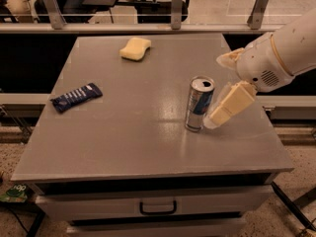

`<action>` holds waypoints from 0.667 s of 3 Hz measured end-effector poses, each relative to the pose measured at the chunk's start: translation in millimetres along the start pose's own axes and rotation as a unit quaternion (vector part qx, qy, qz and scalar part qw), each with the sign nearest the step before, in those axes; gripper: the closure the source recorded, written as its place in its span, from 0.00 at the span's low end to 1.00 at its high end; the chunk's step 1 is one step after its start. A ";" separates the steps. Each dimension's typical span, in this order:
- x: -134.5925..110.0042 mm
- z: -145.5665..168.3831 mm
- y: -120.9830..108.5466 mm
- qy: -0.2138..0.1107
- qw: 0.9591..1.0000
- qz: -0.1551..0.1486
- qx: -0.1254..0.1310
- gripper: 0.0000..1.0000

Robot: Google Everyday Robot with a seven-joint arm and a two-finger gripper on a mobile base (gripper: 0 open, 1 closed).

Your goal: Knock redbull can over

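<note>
The redbull can [199, 105] stands upright on the grey table [138, 132], right of its middle. It is slim and silver with blue panels and a shiny top with a pull-tab. My gripper [218, 90] comes in from the right on a white arm [286, 48]. Its cream fingers are spread open and hold nothing. The lower finger [231, 103] reaches down-left, and its tip is right beside the can's right side, at or very near touching. The upper finger [228, 58] points left above and behind the can.
A yellow sponge [135, 48] lies at the table's back middle. A flat dark-blue snack wrapper [76, 97] lies at the left. A drawer with a handle [158, 207] is under the table's front edge. A railing [173, 26] runs behind the table.
</note>
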State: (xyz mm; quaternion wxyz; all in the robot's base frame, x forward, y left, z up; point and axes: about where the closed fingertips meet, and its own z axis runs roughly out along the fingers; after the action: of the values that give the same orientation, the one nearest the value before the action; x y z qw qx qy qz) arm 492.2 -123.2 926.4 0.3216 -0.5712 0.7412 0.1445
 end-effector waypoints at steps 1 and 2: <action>-8.2 13.7 1.7 -0.023 1.000 -0.001 -0.011 0.00; -12.5 24.8 2.7 -0.043 0.999 0.000 -0.021 0.18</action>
State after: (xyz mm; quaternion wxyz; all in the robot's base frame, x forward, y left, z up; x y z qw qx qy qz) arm 499.2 -98.6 915.4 0.3409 -0.5715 0.7233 0.1846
